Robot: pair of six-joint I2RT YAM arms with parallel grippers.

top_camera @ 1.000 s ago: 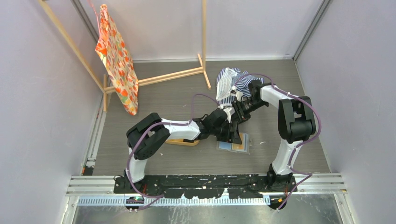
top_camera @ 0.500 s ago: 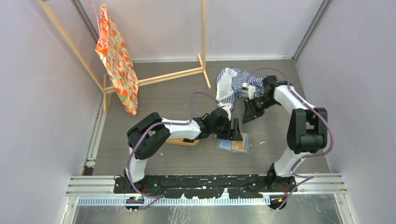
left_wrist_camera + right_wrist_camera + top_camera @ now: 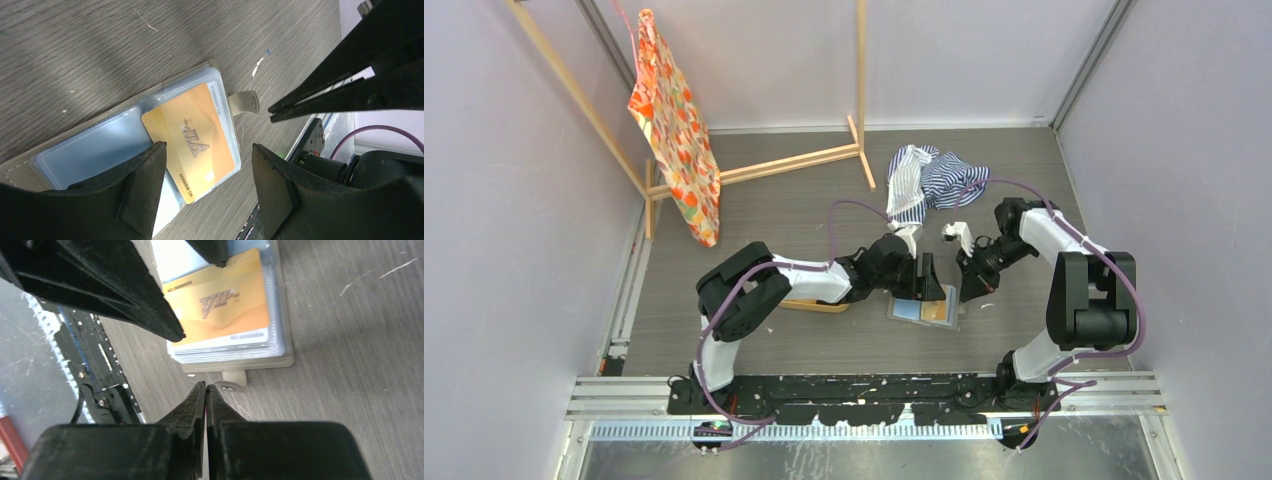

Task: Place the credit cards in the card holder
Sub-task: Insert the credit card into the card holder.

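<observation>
One orange credit card (image 3: 192, 140) lies on open card holder (image 3: 90, 150) (seating unclear) | left end effector (image 3: 206, 150) spread | right end effector (image 3: 206, 387) clenched, empty

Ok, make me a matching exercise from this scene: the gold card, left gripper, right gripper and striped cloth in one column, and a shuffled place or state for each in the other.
Column one:
1. gold card
2. left gripper
3. right gripper
4. striped cloth

Column two:
A. shut, tips beside the snap tab of the card holder
B. crumpled at the far side of the table
C. open, over the card holder
D. face up on the open card holder

Pairs: 1-D, 2-C, 3-A, 4-B
</observation>
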